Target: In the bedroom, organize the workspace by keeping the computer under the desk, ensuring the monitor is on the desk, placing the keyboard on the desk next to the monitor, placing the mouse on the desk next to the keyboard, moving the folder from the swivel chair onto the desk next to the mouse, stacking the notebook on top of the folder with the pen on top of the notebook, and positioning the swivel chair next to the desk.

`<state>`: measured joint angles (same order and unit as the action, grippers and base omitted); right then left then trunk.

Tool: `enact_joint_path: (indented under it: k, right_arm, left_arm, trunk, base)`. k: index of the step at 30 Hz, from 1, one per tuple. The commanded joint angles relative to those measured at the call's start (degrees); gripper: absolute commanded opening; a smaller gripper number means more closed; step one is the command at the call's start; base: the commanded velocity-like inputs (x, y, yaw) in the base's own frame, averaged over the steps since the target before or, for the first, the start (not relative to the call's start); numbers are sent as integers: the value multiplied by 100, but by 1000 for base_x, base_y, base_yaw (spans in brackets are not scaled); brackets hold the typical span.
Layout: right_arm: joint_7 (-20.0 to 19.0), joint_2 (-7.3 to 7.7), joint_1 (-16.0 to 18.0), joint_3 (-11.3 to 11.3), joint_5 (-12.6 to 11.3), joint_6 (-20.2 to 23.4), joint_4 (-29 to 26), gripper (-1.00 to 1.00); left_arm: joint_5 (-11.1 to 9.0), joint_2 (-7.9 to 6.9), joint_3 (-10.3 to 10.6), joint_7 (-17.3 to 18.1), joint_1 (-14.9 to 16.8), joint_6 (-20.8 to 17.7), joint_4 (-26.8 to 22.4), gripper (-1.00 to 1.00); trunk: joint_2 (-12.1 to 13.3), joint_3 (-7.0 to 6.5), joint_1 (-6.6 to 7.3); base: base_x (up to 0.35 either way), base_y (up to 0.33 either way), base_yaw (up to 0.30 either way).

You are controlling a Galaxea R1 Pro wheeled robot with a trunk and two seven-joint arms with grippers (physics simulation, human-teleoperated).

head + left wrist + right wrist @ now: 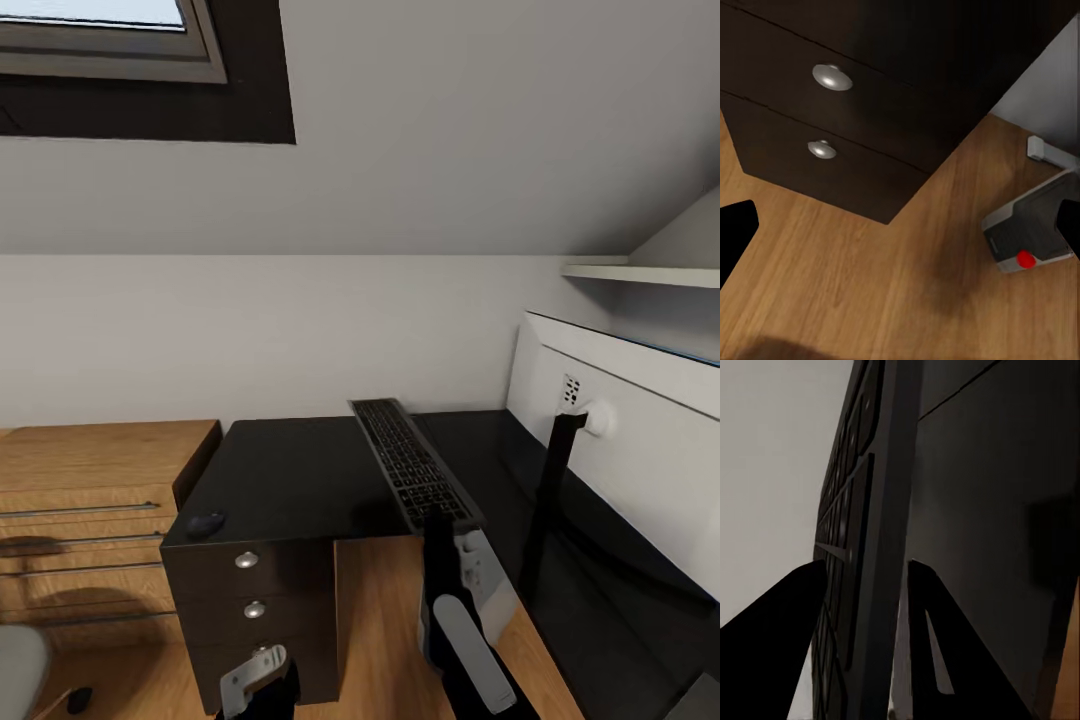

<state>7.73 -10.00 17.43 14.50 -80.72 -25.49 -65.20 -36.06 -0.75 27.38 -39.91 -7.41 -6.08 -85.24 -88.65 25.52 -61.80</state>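
The slim keyboard (410, 462) stretches over the glossy black desk (285, 480), and my right gripper (440, 528) is shut on its near end. In the right wrist view the two dark fingers (795, 622) stand on either side of the keyboard (866, 510). The monitor (640, 440) stands on the desk at the right, white back towards me, on its black stand. A dark mouse (205, 523) lies at the desk's front left corner. My left gripper (258, 682) hangs open, low before the drawer unit (255, 600). The computer (1027, 236) with its red button rests on the floor.
Low light-wood shelving (90, 500) adjoins the desk on the left. A grey chair seat edge (18, 668) shows at the bottom left. The drawer unit (832, 112) has round silver knobs. A white wall shelf (640, 272) hangs above the monitor. The sloped wall holds a skylight (100, 30).
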Motion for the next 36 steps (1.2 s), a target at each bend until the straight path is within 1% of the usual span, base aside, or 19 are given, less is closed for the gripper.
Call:
enact_joint_path:
  k: [1, 6, 10, 11, 14, 16, 18, 21, 28, 32, 36]
  right_arm:
    - [97, 0, 9, 7, 12, -105, 44, -100]
    - [262, 0, 43, -2, 26, -290, 313, -100]
    - [311, 0, 76, -1, 58, -485, 541, -100]
    - [320, 0, 136, 0, 97, -620, 706, -100]
    - [323, 0, 210, 3, 116, -813, 882, -100]
    - [325, 0, 270, 6, 127, -1024, 1023, -100]
    - [325, 0, 336, 11, 135, -1250, 1164, -100]
    - [326, 0, 446, 19, 135, -1542, 1456, -100]
    - [326, 0, 479, 26, 135, -1643, 1570, -100]
    - [323, 0, 480, 45, 135, -1640, 1573, -100]
    - [307, 0, 480, 59, 129, -1623, 1572, -100]
  left_arm:
    - [-19, -4, 2, -37, 2, -25, -70, 100]
    - [-26, -4, 12, -102, 2, -29, -160, 100]
    - [-32, -4, 16, -186, 2, -39, -214, 100]
    - [-32, -4, 9, -200, 2, -41, -233, 100]
    - [-33, -4, 6, -213, 2, -42, -242, 100]
    - [-40, -4, 4, -264, 2, -42, -243, 100]
    - [-51, -4, 4, -386, 2, -42, -244, 100]
    - [-70, 4, 16, -804, 2, -42, -247, 100]
    - [-87, 23, -14, -1135, 2, -25, -251, 100]
    - [-105, 54, 1, -1465, 2, -14, -262, 100]
    - [-104, 97, 4, -1517, 2, -16, -265, 100]
  trunk:
    - [-3, 5, 0]
    - [-3, 5, 0]
    - [-3, 5, 0]
    - [-3, 5, 0]
    - [-3, 5, 0]
    - [-3, 5, 0]
    - [-3, 5, 0]
    - [-3, 5, 0]
    - [-3, 5, 0]
    - [-3, 5, 0]
    - [-3, 5, 0]
  base:
    - [2, -1, 0]
    - [0, 0, 0]
    - [0, 0, 0]
    - [0, 0, 0]
    - [0, 0, 0]
    - [0, 0, 0]
    - [0, 0, 0]
    - [0, 0, 0]
    - [0, 0, 0]
    - [0, 0, 0]
    - [0, 0, 0]
